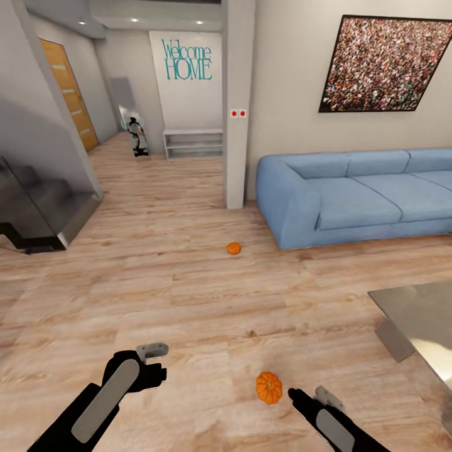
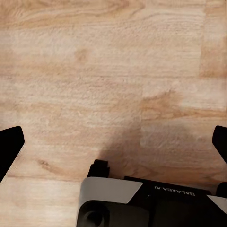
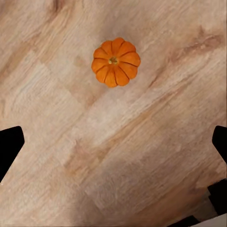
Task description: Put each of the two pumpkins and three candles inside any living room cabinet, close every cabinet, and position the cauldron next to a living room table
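Pumpkins (image 1: 269, 387) (image 1: 233, 248), ribbed orange, rest on wood floor (image 1: 188, 301); both tools (image 1: 148, 370) (image 1: 295, 395) seemingly spread wide.

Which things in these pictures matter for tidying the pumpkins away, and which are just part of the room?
Part of the job:
- near pumpkin on the wood floor, just ahead of the right end effector
- far pumpkin on the floor, near the sofa's end

Just lying about:
- blue sofa
- grey table
- wall picture
- Welcome Home sign
- white shelf unit
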